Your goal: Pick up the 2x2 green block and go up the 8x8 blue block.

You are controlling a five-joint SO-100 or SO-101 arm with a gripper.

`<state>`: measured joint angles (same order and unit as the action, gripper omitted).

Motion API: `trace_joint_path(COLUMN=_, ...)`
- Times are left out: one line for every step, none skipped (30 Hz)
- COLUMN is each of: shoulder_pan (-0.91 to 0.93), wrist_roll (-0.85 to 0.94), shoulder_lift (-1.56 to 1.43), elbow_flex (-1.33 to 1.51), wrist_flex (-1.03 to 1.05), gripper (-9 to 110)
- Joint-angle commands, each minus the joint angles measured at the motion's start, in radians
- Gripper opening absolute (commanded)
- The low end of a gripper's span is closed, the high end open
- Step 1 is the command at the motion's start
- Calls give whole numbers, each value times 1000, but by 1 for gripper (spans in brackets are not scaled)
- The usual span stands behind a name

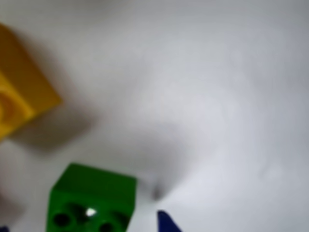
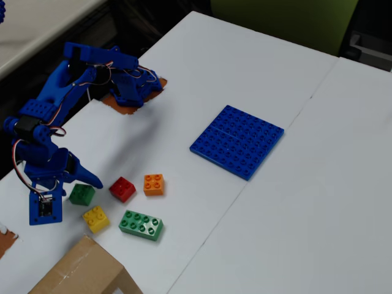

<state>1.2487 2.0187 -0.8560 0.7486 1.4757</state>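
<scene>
The blue arm (image 2: 61,104) is folded forward from its base at the far left of the fixed view, with the upper link raised and the forearm angled down toward the near left. The gripper (image 2: 76,184) points downward, close to the table surface. In the wrist view, one blue fingertip (image 1: 166,221) enters from the bottom edge. Jaw opening cannot be determined.

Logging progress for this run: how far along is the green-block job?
Early stage. The claw has reached the 2x2 green block, which sits on the white table beside the yellow brick; whether it is gripped is unclear. Nothing is lifted. Left: grasp, lift, and carry it to the 8x8 blue block, which is bare.
</scene>
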Motion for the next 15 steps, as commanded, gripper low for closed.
trace_joint_path(shoulder_pan=3, wrist_roll=0, shoulder_lift=-12, elbow_flex=-49, wrist_flex=-6, gripper=33)
trace_joint_path(shoulder_pan=2, wrist_roll=-3, shoulder_lift=-12, elbow_flex=-49, wrist_flex=-6, gripper=31)
trace_joint_path(shoulder_pan=0, wrist_roll=-6, shoulder_lift=-11, elbow_flex=-49, wrist_flex=-6, gripper=28)
trace_joint_path(shoulder_pan=-3, wrist_roll=-8, shoulder_lift=-8, elbow_flex=-49, wrist_flex=-11, gripper=27)
trace_joint_path(shoulder_pan=-5, wrist_roll=-9, shoulder_lift=-3, elbow_flex=-49, wrist_flex=-15, gripper=27)
trace_joint_path(shoulder_pan=-6, wrist_roll=-11, shoulder_lift=-2, elbow_flex=-49, wrist_flex=-15, gripper=26)
trace_joint_path(shoulder_pan=-9, wrist_roll=-18, shoulder_lift=0, elbow_flex=-49, wrist_flex=-15, gripper=24)
trace_joint_path(shoulder_pan=-11, wrist_roll=-21, shoulder_lift=0, elbow_flex=-49, wrist_flex=-15, gripper=22)
trace_joint_path(shoulder_pan=-12, wrist_roll=-26, shoulder_lift=0, elbow_flex=-49, wrist_flex=-15, gripper=20)
trace_joint_path(shoulder_pan=-14, wrist_roll=-31, shoulder_lift=0, elbow_flex=-51, wrist_flex=-15, gripper=19)
trace_joint_path(shoulder_pan=-17, wrist_roll=-32, shoulder_lift=0, elbow_flex=-51, wrist_flex=-15, gripper=18)
trace_joint_path(shoulder_pan=-18, wrist_roll=-32, shoulder_lift=-2, elbow_flex=-51, wrist_flex=-15, gripper=17)
trace_joint_path(shoulder_pan=-21, wrist_roll=-35, shoulder_lift=-3, elbow_flex=-51, wrist_flex=-14, gripper=17)
trace_joint_path(shoulder_pan=-25, wrist_roll=-38, shoulder_lift=-3, elbow_flex=-51, wrist_flex=-12, gripper=16)
trace_joint_path(shoulder_pan=-29, wrist_roll=-43, shoulder_lift=-3, elbow_flex=-51, wrist_flex=-9, gripper=14)
